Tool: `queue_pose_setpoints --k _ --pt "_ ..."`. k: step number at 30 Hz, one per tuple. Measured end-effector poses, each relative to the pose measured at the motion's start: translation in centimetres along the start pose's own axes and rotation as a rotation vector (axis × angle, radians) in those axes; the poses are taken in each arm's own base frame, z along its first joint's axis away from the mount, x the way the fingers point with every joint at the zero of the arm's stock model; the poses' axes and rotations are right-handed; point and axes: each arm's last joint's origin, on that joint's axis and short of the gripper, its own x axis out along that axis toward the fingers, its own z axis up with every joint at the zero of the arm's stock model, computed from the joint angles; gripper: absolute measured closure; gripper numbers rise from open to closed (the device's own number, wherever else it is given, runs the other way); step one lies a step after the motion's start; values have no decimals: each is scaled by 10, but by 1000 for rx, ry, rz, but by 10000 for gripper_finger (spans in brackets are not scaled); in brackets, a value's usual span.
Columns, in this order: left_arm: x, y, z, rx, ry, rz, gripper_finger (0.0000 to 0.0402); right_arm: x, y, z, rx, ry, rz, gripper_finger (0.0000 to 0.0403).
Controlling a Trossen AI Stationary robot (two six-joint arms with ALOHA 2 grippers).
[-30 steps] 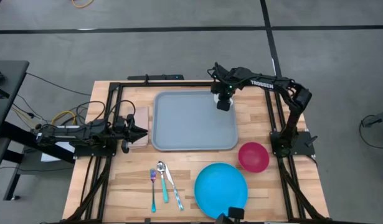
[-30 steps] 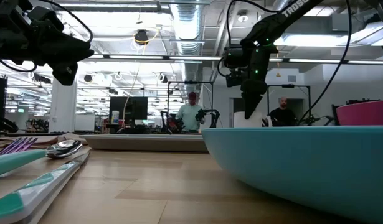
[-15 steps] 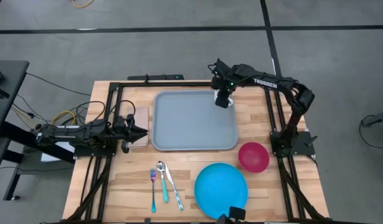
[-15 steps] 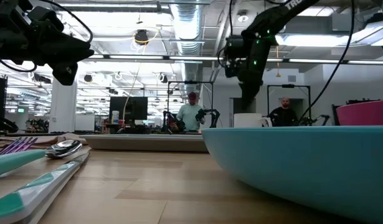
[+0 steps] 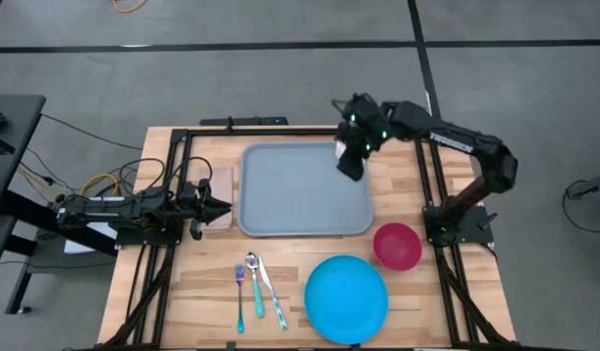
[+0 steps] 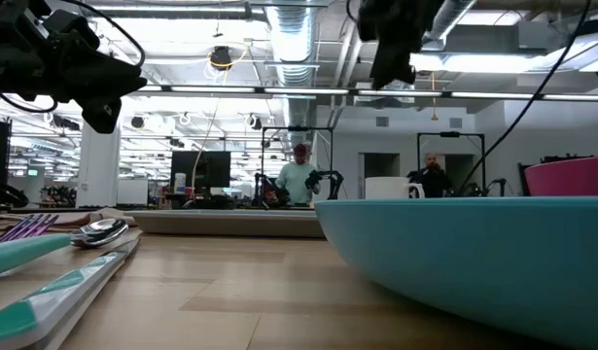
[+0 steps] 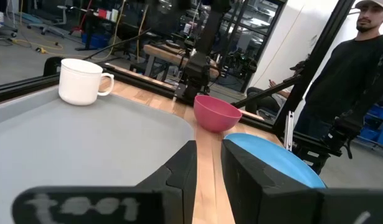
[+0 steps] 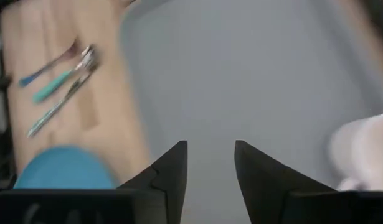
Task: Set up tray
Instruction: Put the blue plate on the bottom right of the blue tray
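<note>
A: Right gripper (image 5: 350, 166) status?

B: Fingers are standing apart in the right wrist view, nothing between them. In the high view it's hanging over the tray's (image 5: 290, 190) far right corner, wrist pitching down, arm folding back toward its base post at the table's right edge.

A: Change vs a second ago?

B: It has been lifting. In the low view the right gripper (image 6: 391, 58) is sitting near the top of the picture now; earlier it was down at cup level. The forearm is also swinging out further right. The white mug (image 7: 83, 81) is standing upright on the tray by that far corner, free of the fingers.

A: Left side?

B: Left gripper (image 5: 220, 207) is parking at the table's left edge, just beside the tray's left rim, unchanged. Its fingers (image 7: 179, 174) are showing a narrow gap, holding nothing.

A: Rest of the table?

B: Pink bowl (image 5: 397, 245) and blue plate (image 5: 346, 297) are sitting on the wood nearer the camera than the tray, cutlery (image 5: 256, 290) to the plate's left.

A: Any text?

B: TROSSEN lettering was readable on the right forearm earlier; now I can't read it.
</note>
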Motion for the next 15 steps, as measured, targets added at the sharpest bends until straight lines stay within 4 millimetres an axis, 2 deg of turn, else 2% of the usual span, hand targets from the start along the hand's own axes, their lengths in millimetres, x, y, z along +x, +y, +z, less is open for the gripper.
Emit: queue_pose_setpoints --k 3,8,12,15 --pt "0 0 0 0 0 0 340 6 35 -7 -49 60 49 273" --pt "0 0 0 0 -2 5 340 31 92 -19 -154 164 62 276" --pt "0 0 0 -3 -5 5 340 59 123 -37 -220 243 31 278" --pt "0 0 1 -70 -10 2 340 85 135 -55 -235 327 29 278"
